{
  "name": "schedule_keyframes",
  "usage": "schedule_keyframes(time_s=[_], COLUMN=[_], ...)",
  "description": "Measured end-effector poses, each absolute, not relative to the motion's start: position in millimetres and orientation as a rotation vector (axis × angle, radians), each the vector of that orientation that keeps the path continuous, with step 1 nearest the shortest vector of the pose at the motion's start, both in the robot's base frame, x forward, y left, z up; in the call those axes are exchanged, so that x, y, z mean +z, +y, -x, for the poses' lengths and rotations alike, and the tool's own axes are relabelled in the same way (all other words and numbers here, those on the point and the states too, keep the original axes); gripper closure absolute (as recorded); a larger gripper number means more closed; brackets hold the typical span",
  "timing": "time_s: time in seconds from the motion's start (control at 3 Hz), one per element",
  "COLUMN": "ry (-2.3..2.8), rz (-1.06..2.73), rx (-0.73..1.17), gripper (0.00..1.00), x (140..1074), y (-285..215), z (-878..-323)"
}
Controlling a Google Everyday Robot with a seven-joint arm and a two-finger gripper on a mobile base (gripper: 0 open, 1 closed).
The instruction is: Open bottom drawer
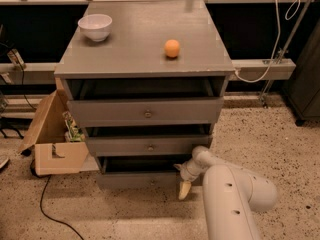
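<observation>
The grey cabinet point(145, 49) has three drawers, all pulled out a little. The bottom drawer point(135, 179) is the narrowest and lowest, with a dark gap above its front; its knob is hard to make out. My gripper point(183, 180) reaches from the white arm point(230, 199) to the right part of the bottom drawer's front, with one pale finger point(184, 189) pointing down in front of it. The mid drawer point(150, 145) and the top drawer point(147, 112) each show a small round knob.
A white bowl point(95, 27) and an orange ball point(172, 48) sit on the cabinet top. An open cardboard box point(52, 141) stands on the floor left of the cabinet, with a black cable point(50, 204) trailing in front. A rail with a white cable point(260, 66) runs behind.
</observation>
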State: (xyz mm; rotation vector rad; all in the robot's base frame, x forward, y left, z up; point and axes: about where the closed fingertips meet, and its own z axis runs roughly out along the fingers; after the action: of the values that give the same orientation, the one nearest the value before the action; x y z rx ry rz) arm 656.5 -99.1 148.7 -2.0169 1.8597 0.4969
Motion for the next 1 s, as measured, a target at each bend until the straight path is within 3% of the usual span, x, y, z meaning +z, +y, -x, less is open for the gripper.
schedule_keyframes(time_s=[0.33, 0.67, 1.0], ry=[1.881, 1.910, 1.913], rz=[2.035, 2.039, 2.034], rx=[0.467, 0.444, 0.448], gripper=[0.18, 0.50, 0.72], x=[153.5, 154.3, 156.2], y=[-98.9, -97.9, -97.9], z=[-651.3, -627.6, -622.2])
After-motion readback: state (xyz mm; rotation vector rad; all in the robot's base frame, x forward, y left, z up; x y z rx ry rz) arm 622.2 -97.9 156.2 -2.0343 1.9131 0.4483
